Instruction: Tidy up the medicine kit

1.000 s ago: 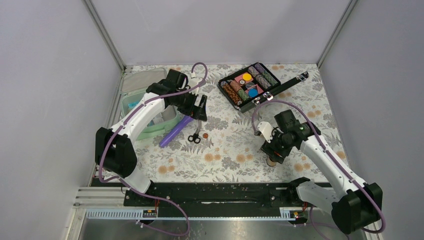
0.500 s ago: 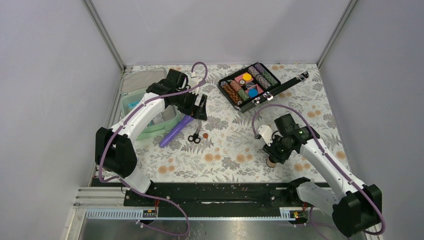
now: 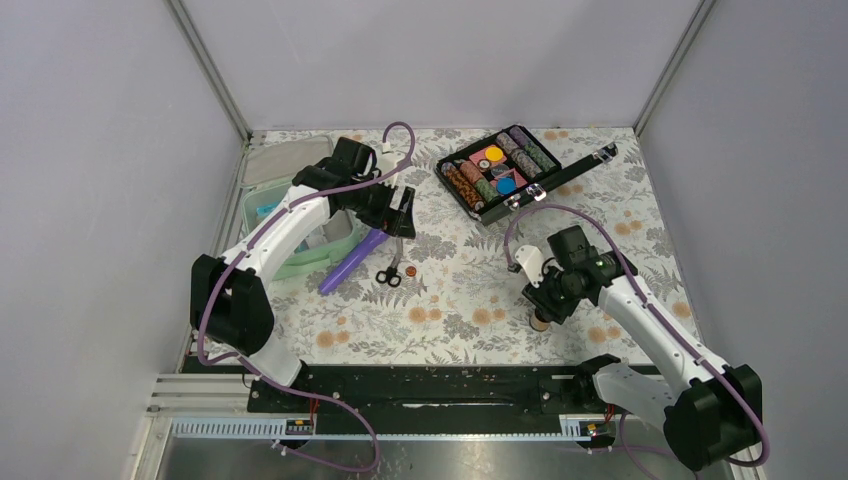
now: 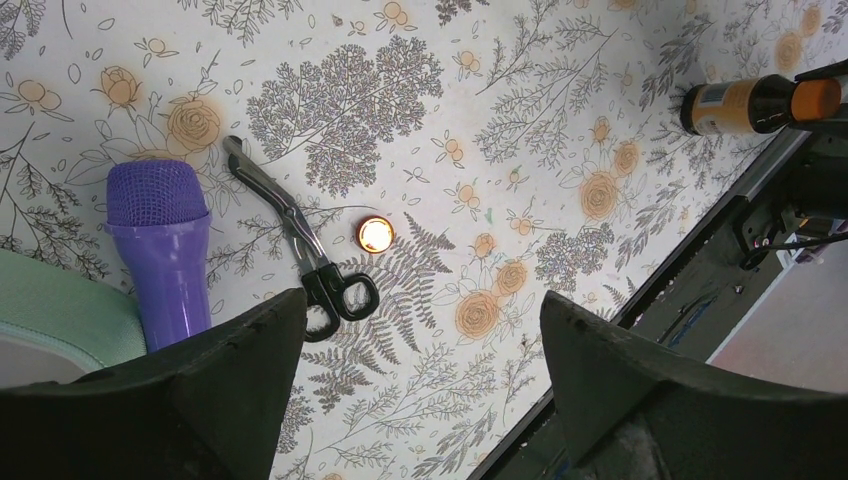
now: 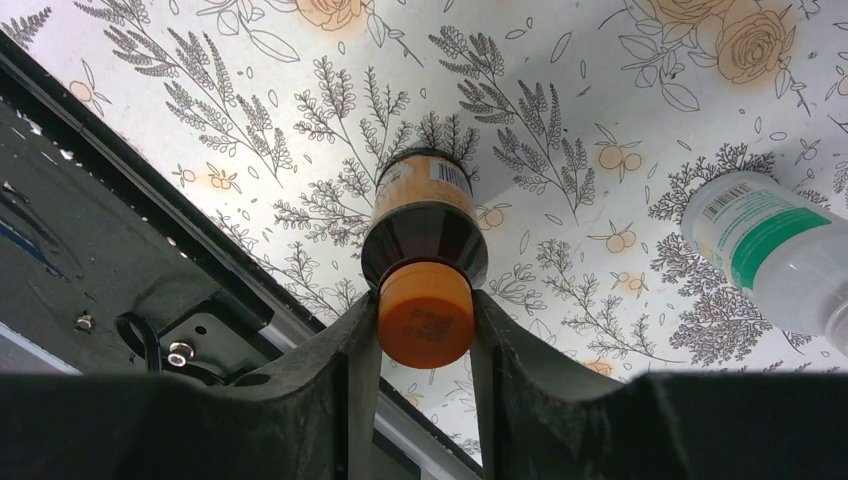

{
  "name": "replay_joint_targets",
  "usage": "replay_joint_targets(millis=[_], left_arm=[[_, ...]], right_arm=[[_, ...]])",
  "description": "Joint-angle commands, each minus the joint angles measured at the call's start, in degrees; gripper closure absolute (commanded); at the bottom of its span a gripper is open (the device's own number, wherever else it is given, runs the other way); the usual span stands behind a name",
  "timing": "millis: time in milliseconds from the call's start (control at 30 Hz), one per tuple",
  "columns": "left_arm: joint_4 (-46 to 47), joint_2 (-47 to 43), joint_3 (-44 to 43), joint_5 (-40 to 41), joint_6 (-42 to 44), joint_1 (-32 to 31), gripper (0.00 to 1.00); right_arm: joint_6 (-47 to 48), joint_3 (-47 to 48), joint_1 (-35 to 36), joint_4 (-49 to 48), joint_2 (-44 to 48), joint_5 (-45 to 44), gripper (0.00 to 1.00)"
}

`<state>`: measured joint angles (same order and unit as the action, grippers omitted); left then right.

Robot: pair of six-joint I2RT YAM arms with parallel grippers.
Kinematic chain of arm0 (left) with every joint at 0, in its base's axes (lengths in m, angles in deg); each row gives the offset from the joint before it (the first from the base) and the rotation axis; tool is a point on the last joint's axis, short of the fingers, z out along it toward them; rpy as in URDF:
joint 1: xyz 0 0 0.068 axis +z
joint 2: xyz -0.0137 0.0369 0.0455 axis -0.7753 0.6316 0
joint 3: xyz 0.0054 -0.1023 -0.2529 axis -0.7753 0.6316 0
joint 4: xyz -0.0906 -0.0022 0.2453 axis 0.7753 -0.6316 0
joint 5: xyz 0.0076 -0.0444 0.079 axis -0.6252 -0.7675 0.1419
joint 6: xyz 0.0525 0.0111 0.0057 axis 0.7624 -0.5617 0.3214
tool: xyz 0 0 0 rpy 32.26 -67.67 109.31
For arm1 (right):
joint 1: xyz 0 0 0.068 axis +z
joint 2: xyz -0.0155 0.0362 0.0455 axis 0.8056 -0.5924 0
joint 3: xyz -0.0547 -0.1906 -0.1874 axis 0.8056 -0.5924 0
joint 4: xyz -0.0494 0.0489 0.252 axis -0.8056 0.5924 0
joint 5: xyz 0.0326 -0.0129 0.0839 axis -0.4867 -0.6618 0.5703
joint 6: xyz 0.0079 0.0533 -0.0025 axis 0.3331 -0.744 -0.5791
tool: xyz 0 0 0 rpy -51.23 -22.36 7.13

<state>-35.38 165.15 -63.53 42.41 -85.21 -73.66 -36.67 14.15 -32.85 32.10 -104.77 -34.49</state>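
**Top view.** The medicine kit (image 3: 312, 262) sits at the left edge of the table with its lid (image 3: 288, 160) off and lying just beyond it. The left arm crosses over the box and hides most of the inside. A blue item and something white show in it, but neither can be identified.

A purple tool (image 3: 352, 260) lies slanted with its upper end at the kit's right side. Scissors (image 3: 389, 273) and a small orange disc (image 3: 409, 270) lie just beside it. The left gripper (image 3: 400, 215) hangs above these items.

A black case (image 3: 497, 172) stands open near the far edge, filled with colourful rolls and discs. The right gripper (image 3: 542, 318) is near the front edge, well apart from the kit.

**Left wrist view.** The left gripper's (image 4: 420, 310) jaws stand wide apart with nothing between them. Below it are the purple tool (image 4: 165, 250), with its meshed head up-frame, the scissors (image 4: 300, 235) and the disc (image 4: 375, 233). The kit's mint rim (image 4: 60, 310) shows at the lower left.

**Right wrist view.** The right gripper (image 5: 425, 320) is clamped on the orange cap of a brown bottle (image 5: 425, 225). It cannot be told whether the bottle's base touches the table. A white bottle (image 5: 775, 250) with a green label lies apart to the right.
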Motion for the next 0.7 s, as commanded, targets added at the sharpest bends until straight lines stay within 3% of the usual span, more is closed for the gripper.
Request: replay_joint_targets(millis=[0, 133, 233, 433, 500, 667], left_arm=[[2.8, -2.4, 0.6, -0.8, -0.3, -0.3, 0.15], [3.4, -2.4, 1.0, -0.8, -0.6, -0.3, 0.15], [3.7, -2.2, 1.0, -0.9, -0.9, -0.3, 0.15], [5.4, -4.4, 2.3, -4.3, 0.8, -0.2, 0.16], [10.1, -7.4, 5.2, -6.2, 1.9, -0.1, 0.15], [32.7, -16.9, 14.8, -14.9, 2.0, -0.2, 0.10]], right_arm=[[-1.5, 0.9, -0.2, -1.4, -0.8, 1.7, 0.57], [-2.4, 1.6, -0.2, -1.7, -1.5, 2.4, 0.58], [-2.5, 1.8, -0.1, -2.0, -1.5, 2.7, 0.74], [-7.0, 6.1, -0.2, -2.0, -2.3, 6.0, 0.97], [-9.5, 9.1, -0.2, -2.1, -3.0, 7.8, 1.00], [-13.6, 20.6, -0.2, -2.0, -7.3, 16.6, 1.00]])
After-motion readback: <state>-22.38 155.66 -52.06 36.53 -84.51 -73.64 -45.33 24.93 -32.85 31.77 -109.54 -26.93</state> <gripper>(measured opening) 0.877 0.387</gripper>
